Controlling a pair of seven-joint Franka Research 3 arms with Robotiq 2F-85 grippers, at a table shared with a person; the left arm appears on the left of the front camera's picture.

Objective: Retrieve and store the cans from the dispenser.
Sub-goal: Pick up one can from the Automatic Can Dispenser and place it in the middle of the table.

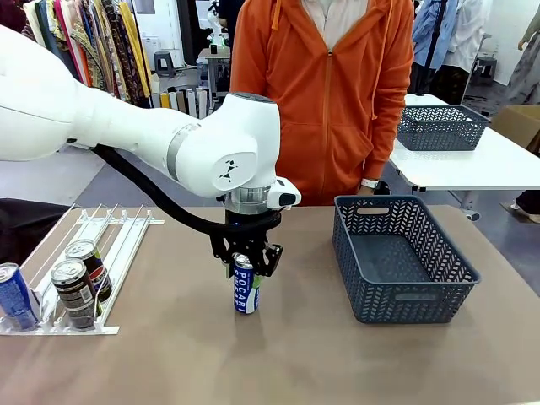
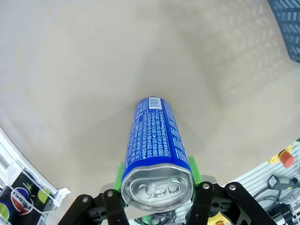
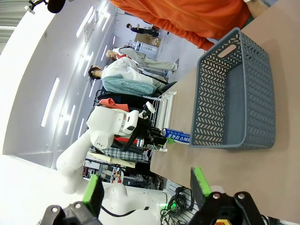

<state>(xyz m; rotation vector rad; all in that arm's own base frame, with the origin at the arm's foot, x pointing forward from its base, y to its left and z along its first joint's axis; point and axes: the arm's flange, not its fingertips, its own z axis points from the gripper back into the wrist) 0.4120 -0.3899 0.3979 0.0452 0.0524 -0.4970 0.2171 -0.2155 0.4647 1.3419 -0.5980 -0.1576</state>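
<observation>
a slim blue can (image 1: 245, 291) with white lettering and a shiny silver top stands upright in the middle of the matte tan table (image 1: 295, 363), between the white railed dispenser (image 1: 118, 240) at the left edge and a woven-pattern grey basket (image 1: 405, 314). the left gripper (image 1: 245, 263) clamps its upper sides with its green pads (image 2: 193, 168). the right gripper (image 3: 145, 180) is released and holds nothing.

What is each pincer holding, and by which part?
Left pincer grips the blue can by its upper sides, just below the silver top; the can stands on the table. Right pincer holds nothing.
</observation>
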